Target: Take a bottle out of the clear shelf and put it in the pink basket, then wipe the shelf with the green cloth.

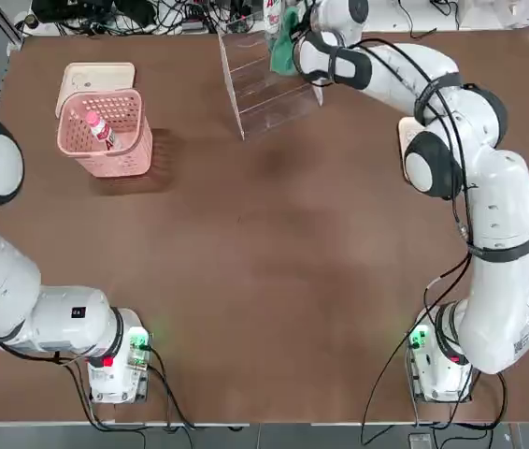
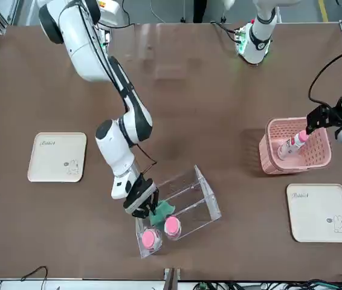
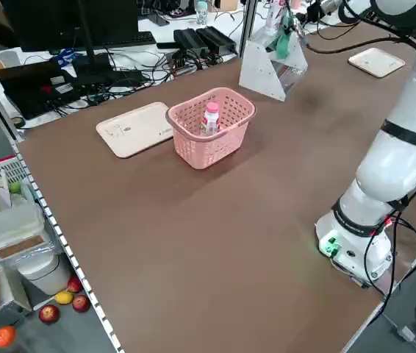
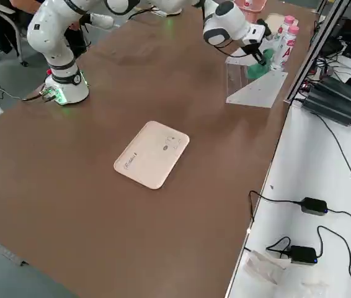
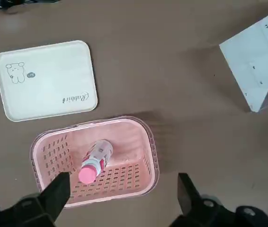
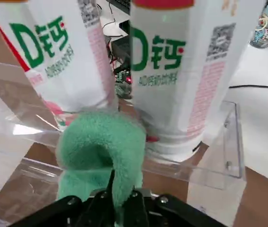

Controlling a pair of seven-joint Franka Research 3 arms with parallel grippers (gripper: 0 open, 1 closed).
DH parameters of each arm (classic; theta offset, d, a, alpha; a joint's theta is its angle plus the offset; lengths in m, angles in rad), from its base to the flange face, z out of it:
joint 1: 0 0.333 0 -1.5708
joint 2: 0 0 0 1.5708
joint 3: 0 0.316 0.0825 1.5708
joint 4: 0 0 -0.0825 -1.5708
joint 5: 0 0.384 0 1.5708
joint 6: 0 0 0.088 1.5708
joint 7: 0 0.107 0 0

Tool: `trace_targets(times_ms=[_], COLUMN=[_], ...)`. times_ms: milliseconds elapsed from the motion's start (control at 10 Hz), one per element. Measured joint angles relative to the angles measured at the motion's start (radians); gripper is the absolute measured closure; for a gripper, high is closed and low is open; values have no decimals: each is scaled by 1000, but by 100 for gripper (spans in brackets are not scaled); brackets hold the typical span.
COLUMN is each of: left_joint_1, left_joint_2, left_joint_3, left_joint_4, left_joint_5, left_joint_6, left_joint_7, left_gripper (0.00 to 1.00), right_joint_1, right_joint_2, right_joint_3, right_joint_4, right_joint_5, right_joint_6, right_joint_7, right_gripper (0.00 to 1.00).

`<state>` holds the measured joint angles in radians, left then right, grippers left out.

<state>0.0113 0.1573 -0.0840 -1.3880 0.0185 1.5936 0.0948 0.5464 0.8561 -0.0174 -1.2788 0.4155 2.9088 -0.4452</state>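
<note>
Inside the pink basket (image 1: 120,166), lattice-walled and upright, one slim white bottle (image 1: 102,131) with pink cap and red-and-pink label, leaning. Well apart, at the table's far side, the clear shelf (image 1: 269,98), see-through and stepped; over it, the soft green cloth (image 1: 284,47), pinched and bunched.

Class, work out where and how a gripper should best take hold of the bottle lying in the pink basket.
Probably its cap end, from above: the bottle leans with that end raised toward the open top, and its slim round body suits jaws closing across it.
</note>
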Motion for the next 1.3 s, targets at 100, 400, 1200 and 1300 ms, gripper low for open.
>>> trace_targets(times_ms=[100,400,1200,1300], left_joint_1=[1,9,16,16], left_joint_2=[-6,-7,-7,-7], left_joint_3=[1,8,9,9], left_joint_4=[0,0,0,0], left_joint_5=[5,6,6,6], left_joint_6=[-8,-8,-8,-7], left_joint_7=[0,1,2,2], left_gripper=[0,0,0,0], right_joint_1=[21,93,149,119], right_joint_2=[0,0,15,14], right_joint_3=[2,5,-3,-7], right_joint_4=[0,4,35,37], right_joint_5=[35,126,153,153], right_joint_6=[0,27,94,69], right_joint_7=[-1,10,128,98], right_gripper=[94,94,94,94])
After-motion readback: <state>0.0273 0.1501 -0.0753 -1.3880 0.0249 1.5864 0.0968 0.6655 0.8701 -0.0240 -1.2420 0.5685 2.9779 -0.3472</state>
